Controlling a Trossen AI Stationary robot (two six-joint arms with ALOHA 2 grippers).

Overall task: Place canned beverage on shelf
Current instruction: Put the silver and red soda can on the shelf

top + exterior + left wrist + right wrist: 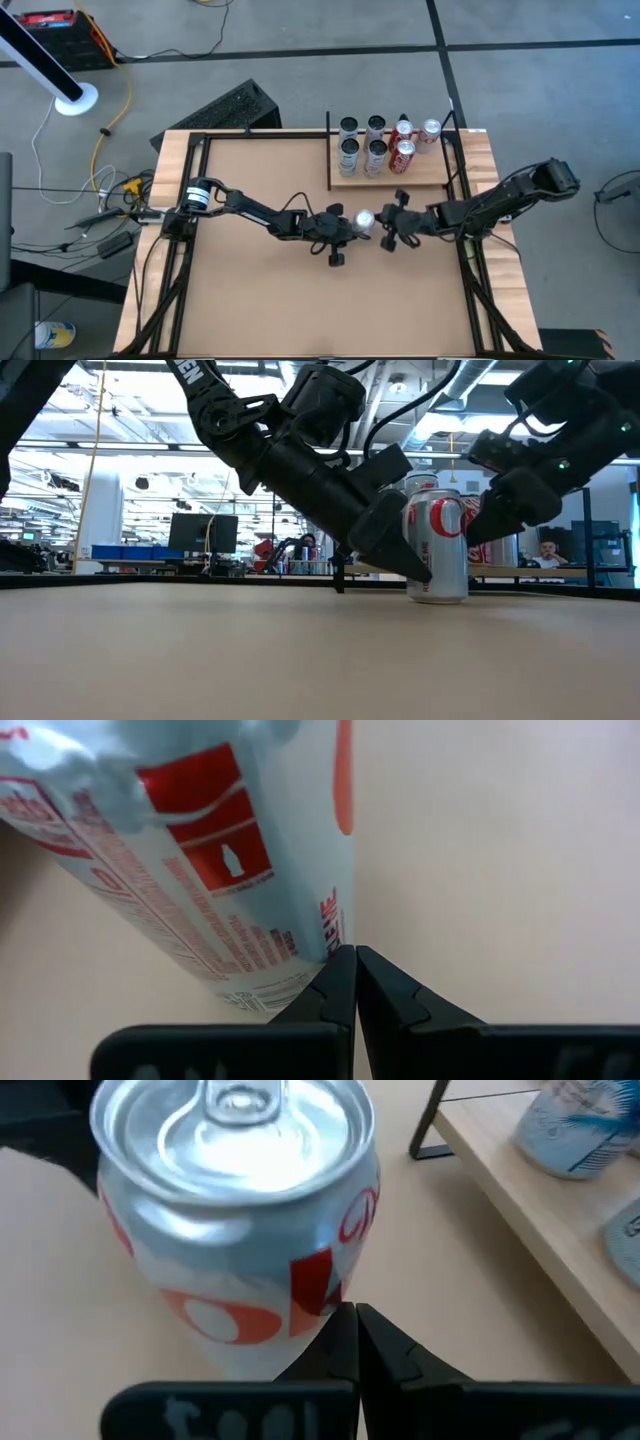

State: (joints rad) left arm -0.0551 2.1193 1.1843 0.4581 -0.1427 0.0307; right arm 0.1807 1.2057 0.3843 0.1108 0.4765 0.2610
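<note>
A silver and red canned beverage (364,218) stands upright on the tan tabletop near its middle, resting on its base (437,596). My left gripper (347,224) is shut, slants down from the table's left and meets the can low on its left side. My right gripper (380,222) is shut too. It comes from the table's right, and its fingertips (342,1330) are at the can's right side, around mid height. The shelf (440,172), a pale wood board with thin black posts, lies at the far right and holds several cans. My left gripper has its shut fingertips (340,970) against the can's side wall just above the base (318,942). It comes slanting down from the table's left, and the can stays upright on the table. My right gripper's shut tips are right at the can's side wall (318,1295); whether they touch it I cannot tell.
Several cans (376,145) stand in rows on the shelf, silver ones to the left and red ones (403,152) to the right. A black post (432,1120) marks the shelf's near left corner. Bare tabletop (300,300) spreads toward the near edge.
</note>
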